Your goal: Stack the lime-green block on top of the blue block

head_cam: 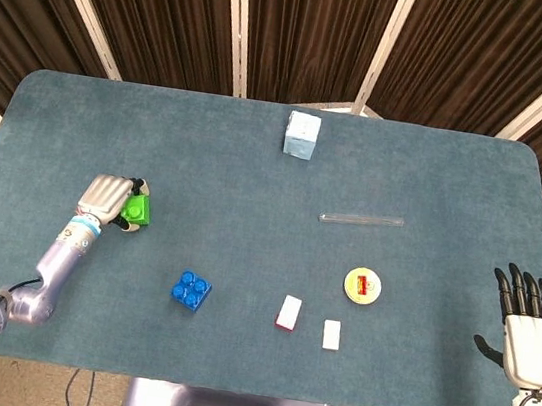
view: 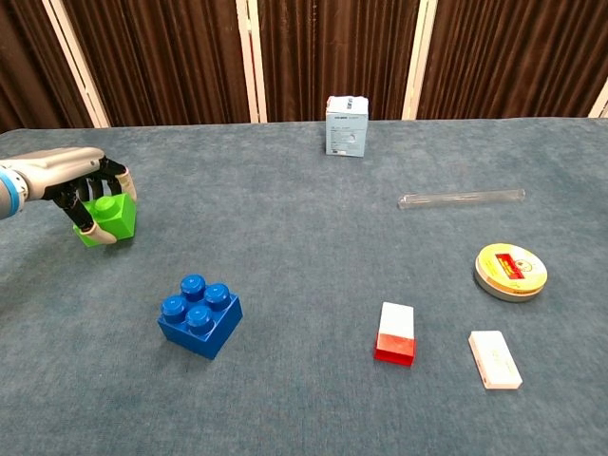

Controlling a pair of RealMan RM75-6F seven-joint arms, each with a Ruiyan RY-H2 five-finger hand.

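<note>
Chest view shows the left hand (view: 84, 190) curled over the lime-green block (view: 112, 218), fingers draped on its top and far side and the thumb low at the near face, so it looks to be gripping the block, which sits on the table (view: 304, 399) at the left. From the head view the same hand (head_cam: 106, 198) covers the block's (head_cam: 137, 209) left half. The blue block (view: 199, 317) stands apart, nearer the robot and a little to the right, its 4 studs facing up and its body turned at an angle to the table edge.

The step in hand is securing the grasp. I judge it wise to firm the pinch across 2 opposite faces before lifting, then rise straight, since a loose hold would let the block tilt. Carrying it over, the wrist should turn so the block's edges match the blue block's skew, then lower squarely onto the studs.

The right hand (head_cam: 529, 335) rests at the table's far right, fingers spread, holding nothing.
</note>
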